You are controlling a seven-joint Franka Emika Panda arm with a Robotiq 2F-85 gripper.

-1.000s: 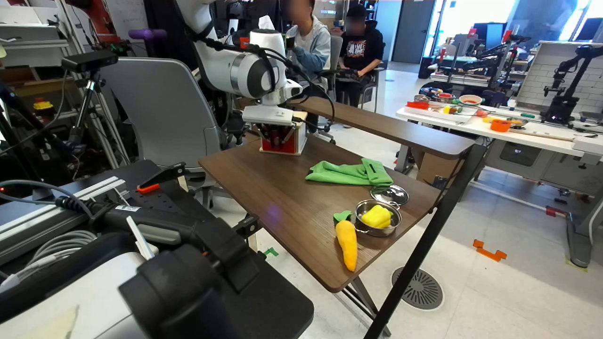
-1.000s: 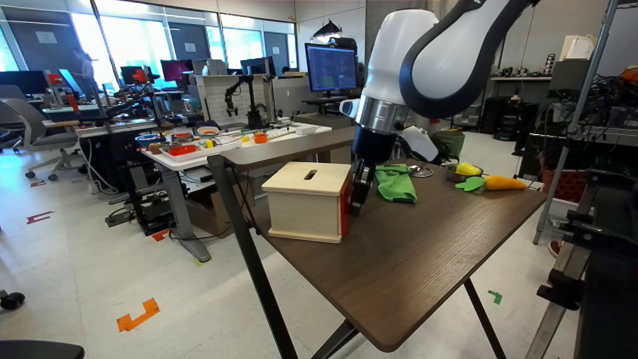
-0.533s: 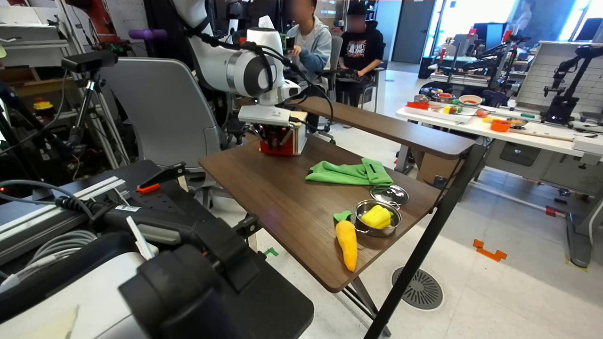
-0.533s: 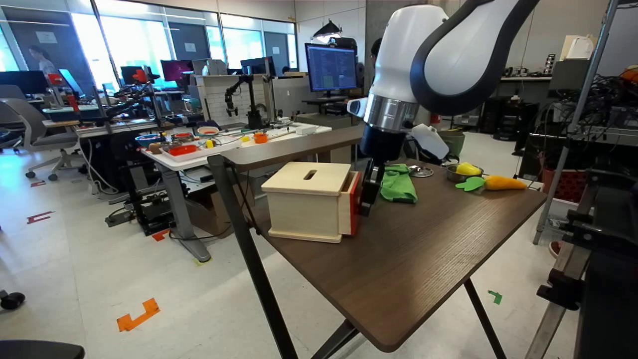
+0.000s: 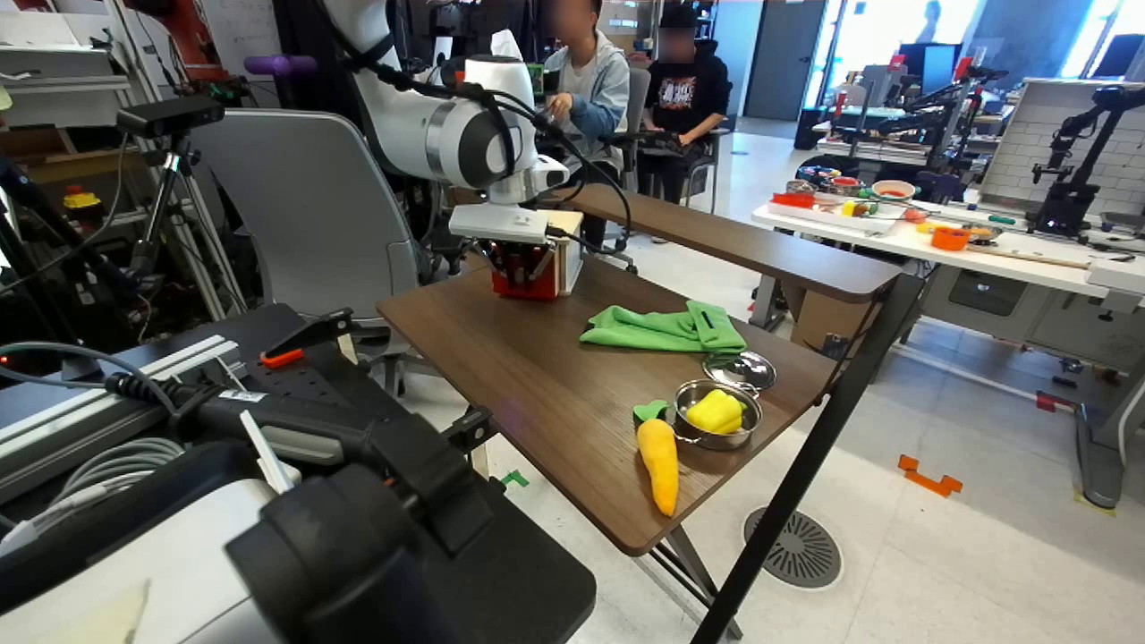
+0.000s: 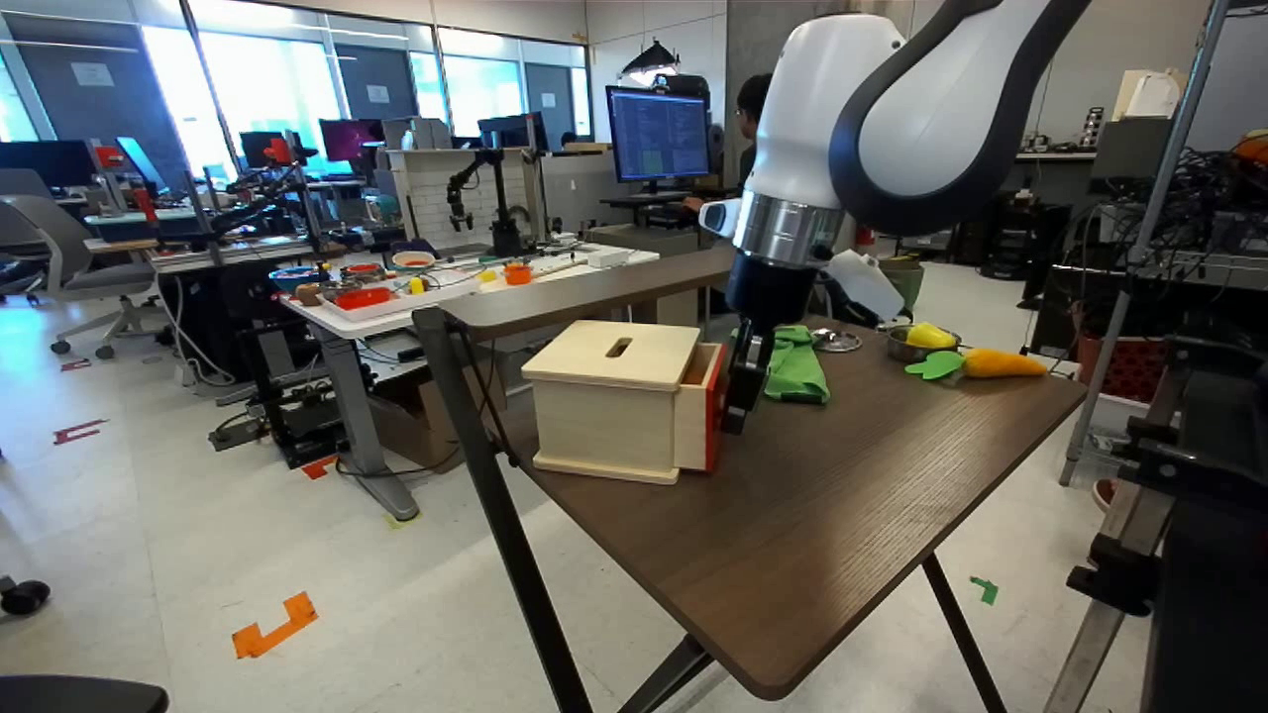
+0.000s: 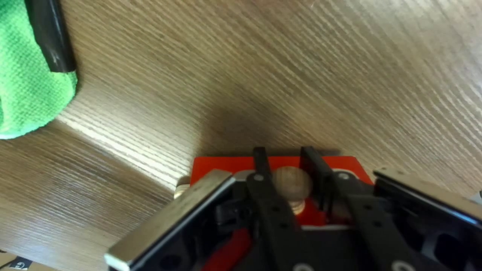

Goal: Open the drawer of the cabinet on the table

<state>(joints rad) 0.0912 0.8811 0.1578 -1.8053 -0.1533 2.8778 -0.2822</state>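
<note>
The cabinet [image 6: 604,426] is a pale wooden box with a slotted lid on the dark-brown table [image 6: 842,515]; its pale side also shows in an exterior view [image 5: 570,259]. The drawer [image 6: 691,428] has pale wooden sides and a red front and stands partly out of the cabinet. Its red front also shows in the wrist view [image 7: 222,162]. My gripper [image 7: 283,151] points down in front of the drawer, fingers on either side of its round wooden knob [image 7: 293,183] and closed on it. In an exterior view the gripper [image 6: 735,426] is right against the red front.
A green cloth [image 5: 657,329] lies on the table near the gripper, also at the wrist view's left edge [image 7: 34,82]. Farther off are a pot with a yellow pepper [image 5: 716,413], a metal lid [image 5: 750,368] and an orange carrot [image 5: 660,465]. A raised shelf [image 6: 594,290] runs behind the cabinet.
The gripper has moved away from the cabinet and the drawer has slid out with it, from shut to partly open. Most of this came in the first half second.
</note>
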